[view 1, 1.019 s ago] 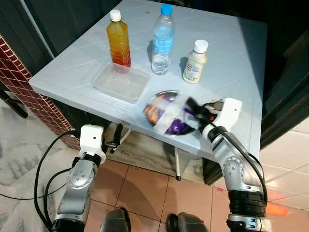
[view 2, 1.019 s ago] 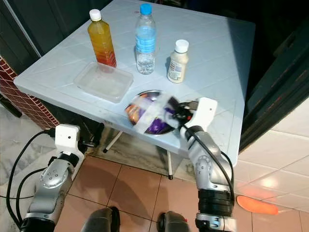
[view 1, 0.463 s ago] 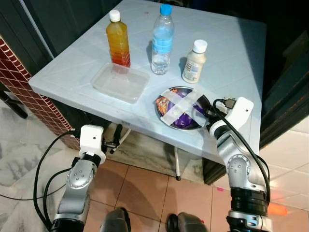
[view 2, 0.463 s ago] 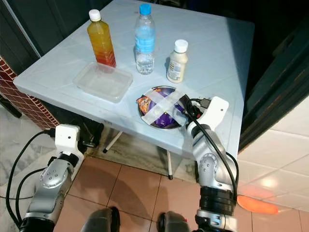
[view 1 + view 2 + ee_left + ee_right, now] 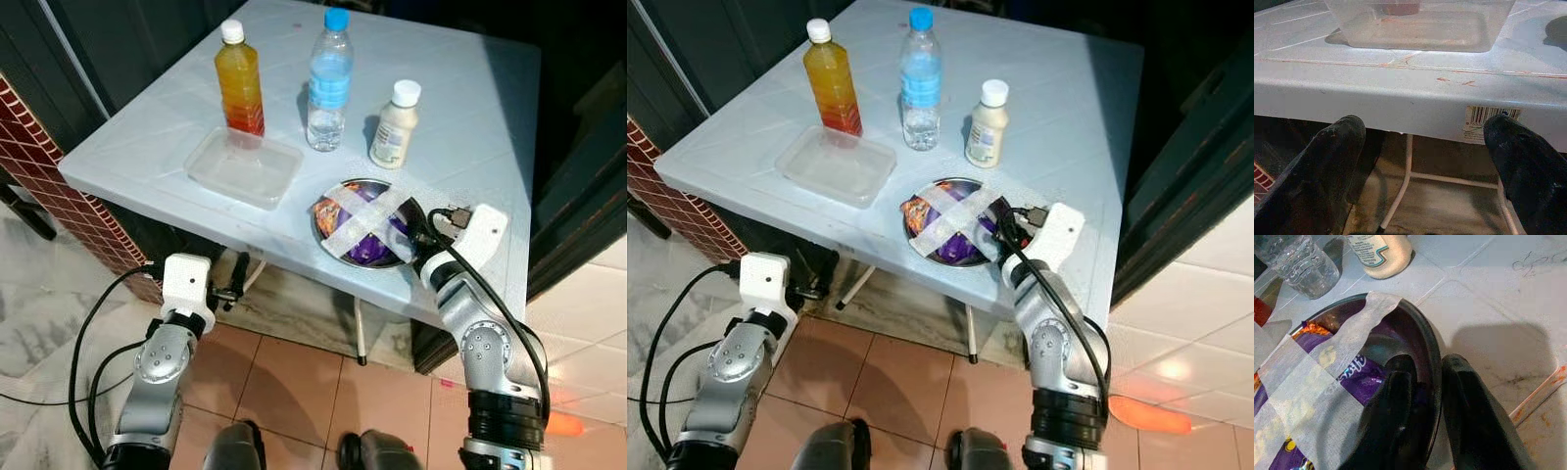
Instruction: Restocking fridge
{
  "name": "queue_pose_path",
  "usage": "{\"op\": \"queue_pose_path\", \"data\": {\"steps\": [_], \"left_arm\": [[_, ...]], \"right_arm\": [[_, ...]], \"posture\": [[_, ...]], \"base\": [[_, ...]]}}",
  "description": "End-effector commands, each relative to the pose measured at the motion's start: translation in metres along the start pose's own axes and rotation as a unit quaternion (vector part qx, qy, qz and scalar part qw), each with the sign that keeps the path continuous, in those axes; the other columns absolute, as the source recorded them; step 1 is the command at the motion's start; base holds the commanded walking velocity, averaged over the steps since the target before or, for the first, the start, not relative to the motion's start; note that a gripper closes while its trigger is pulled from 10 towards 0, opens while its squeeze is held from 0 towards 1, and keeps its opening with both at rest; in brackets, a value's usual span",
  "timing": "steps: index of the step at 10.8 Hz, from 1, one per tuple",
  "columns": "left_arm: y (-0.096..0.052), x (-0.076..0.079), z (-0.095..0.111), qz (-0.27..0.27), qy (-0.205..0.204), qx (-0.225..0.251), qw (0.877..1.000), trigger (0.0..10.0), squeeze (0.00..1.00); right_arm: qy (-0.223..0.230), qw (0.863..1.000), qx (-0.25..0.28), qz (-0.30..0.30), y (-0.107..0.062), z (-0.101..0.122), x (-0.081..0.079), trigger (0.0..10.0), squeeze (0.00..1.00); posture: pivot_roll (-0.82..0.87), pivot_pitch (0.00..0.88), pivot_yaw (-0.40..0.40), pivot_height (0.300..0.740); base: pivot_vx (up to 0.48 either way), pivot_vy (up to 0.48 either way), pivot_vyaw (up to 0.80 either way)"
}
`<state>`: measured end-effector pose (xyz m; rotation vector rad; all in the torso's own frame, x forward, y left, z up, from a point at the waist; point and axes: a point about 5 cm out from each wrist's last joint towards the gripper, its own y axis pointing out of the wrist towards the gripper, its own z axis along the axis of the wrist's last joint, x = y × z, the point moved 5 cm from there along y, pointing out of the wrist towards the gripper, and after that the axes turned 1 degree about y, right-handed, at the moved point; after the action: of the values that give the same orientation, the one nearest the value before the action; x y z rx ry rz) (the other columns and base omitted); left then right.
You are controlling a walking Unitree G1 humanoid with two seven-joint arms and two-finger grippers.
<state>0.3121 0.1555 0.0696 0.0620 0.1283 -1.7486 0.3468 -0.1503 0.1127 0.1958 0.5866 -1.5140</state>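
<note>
Bowl (image 5: 367, 222) sat on table (image 5: 147, 137); right tool (image 5: 1422, 396) pinched its 3 o'clock rim, best lifted level; left tool (image 5: 1425, 161) wide, idle.

Head stereo looks down on table (image 5: 176, 127); L wrist cam in front of its edge, R wrist close on bowl (image 5: 1376, 377).

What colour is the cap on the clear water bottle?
Blue; the water bottle's cap shows best in the left eye view.
</note>
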Motion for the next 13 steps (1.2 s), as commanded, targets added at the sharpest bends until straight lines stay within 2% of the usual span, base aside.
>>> {"op": "queue_pose_path", "data": {"steps": [1,5,7,8,9,13], "left_arm": [[-0.002,0.000,-0.002,-0.002,0.002,-0.004,1.000,10.0,0.00],[-0.002,0.000,-0.002,0.000,0.002,-0.004,1.000,10.0,0.00],[-0.002,0.001,-0.003,-0.003,0.002,-0.005,1.000,10.0,0.00],[-0.002,0.001,-0.003,-0.002,0.002,-0.005,1.000,10.0,0.00],[-0.001,0.001,-0.002,-0.001,0.002,-0.005,1.000,10.0,0.00],[0.000,0.001,-0.002,-0.001,0.003,-0.005,1.000,10.0,0.00]], "right_arm": [[0.003,1.000,-0.001,0.003,-0.002,0.001,-0.003,10.0,1.00],[0.016,0.999,-0.033,0.006,0.003,-0.006,-0.004,10.0,1.00],[0.016,0.998,-0.066,-0.004,0.009,-0.011,0.003,10.0,1.00],[0.015,0.997,-0.069,-0.010,0.011,-0.010,0.006,0.0,1.00],[0.019,0.997,-0.075,-0.016,0.011,-0.011,0.008,0.0,0.00],[0.035,0.994,-0.092,-0.053,0.012,-0.017,0.019,0.0,0.00]], "posture": [[-0.01,0.129,0.033,0.740],[-0.01,0.120,0.029,0.740],[-0.01,0.115,0.025,0.740],[-0.01,0.115,0.024,0.740],[0.00,0.116,0.022,0.740],[-0.01,0.115,0.027,0.740]], "base": [[0.000,0.000,0.00],[0.000,0.000,0.00],[0.000,0.000,0.00],[0.000,0.000,0.00],[0.000,0.000,0.00],[0.000,0.000,0.00]]}}
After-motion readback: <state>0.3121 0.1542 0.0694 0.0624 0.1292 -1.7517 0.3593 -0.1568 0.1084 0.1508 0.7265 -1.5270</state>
